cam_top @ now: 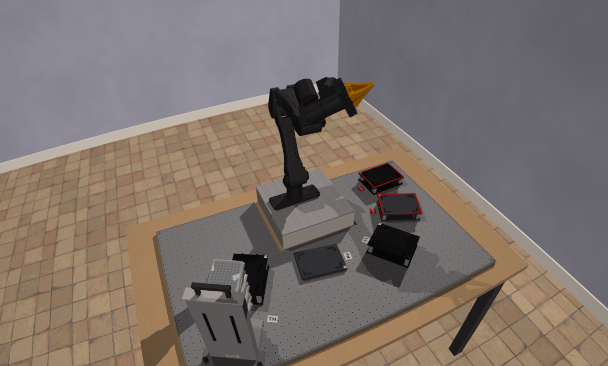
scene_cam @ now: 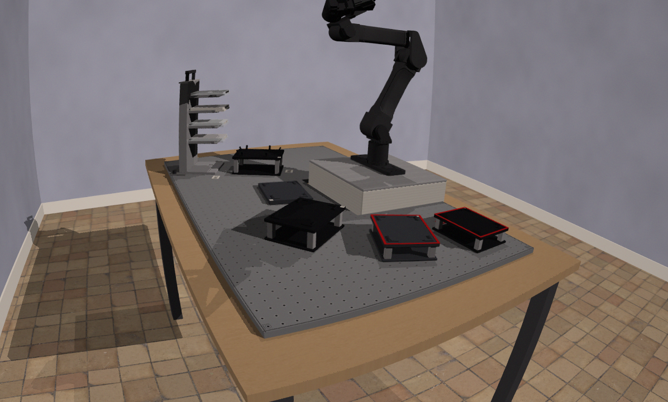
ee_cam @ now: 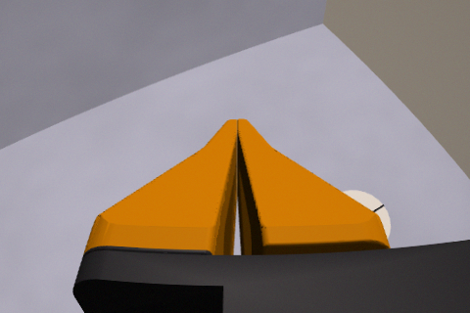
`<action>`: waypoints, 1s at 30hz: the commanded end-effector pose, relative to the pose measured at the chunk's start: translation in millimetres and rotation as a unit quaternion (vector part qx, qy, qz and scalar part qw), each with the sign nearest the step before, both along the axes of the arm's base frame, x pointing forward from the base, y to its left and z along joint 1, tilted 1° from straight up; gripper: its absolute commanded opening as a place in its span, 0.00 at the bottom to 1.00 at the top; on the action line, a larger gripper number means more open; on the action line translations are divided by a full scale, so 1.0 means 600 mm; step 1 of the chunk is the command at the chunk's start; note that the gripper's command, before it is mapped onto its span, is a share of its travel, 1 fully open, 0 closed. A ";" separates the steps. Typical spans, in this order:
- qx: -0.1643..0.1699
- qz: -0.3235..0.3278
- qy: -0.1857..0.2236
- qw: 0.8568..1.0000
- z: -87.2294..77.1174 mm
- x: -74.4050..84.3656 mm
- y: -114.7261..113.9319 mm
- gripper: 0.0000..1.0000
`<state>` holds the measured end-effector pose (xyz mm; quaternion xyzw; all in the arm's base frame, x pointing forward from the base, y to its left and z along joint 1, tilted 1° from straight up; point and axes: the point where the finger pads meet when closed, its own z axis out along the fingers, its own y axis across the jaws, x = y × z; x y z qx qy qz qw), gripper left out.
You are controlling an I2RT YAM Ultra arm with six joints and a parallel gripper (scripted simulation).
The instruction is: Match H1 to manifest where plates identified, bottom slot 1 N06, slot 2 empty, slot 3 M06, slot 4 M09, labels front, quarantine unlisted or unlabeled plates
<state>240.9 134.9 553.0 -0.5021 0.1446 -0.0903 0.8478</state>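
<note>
The plate hotel H1 [cam_top: 219, 313] stands at the deck's front left corner, and in the exterior view [scene_cam: 196, 124] it shows four stacked shelves. A pale well plate [cam_top: 224, 272] lies on the top level. The lower slots show only as thin pale edges [scene_cam: 207, 123], and no ID label is readable. My gripper [cam_top: 365, 88] is shut and empty, high above the arm's base and pointing at the wall, far from the hotel. In the wrist view the orange fingers [ee_cam: 237, 127] meet tip to tip against the bare wall.
A raised black nest [cam_top: 251, 273] stands beside the hotel. A flat dark nest [cam_top: 320, 261] lies mid-deck by the N6 label [cam_top: 347, 255]. Another raised black nest [cam_top: 392, 243] and two red-rimmed nests [cam_top: 399, 203] [cam_top: 381, 176] stand at the right, all without plates. The arm stands on a grey block [cam_top: 306, 211].
</note>
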 end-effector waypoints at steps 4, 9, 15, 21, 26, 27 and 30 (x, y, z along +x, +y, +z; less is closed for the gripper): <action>0.033 -0.017 0.055 0.998 0.012 0.050 -0.018 0.00; 0.051 -0.014 0.087 0.995 0.021 0.042 -0.013 0.00; 0.065 -0.020 0.123 0.990 0.015 0.063 -0.018 0.00; 0.079 -0.030 0.177 0.981 -0.012 0.120 -0.028 0.00; 0.092 -0.038 0.212 0.972 -0.023 0.145 -0.036 0.00; 0.096 -0.039 0.224 0.969 -0.026 0.149 -0.034 0.00; 0.100 -0.040 0.219 0.970 -0.011 0.128 -0.034 0.00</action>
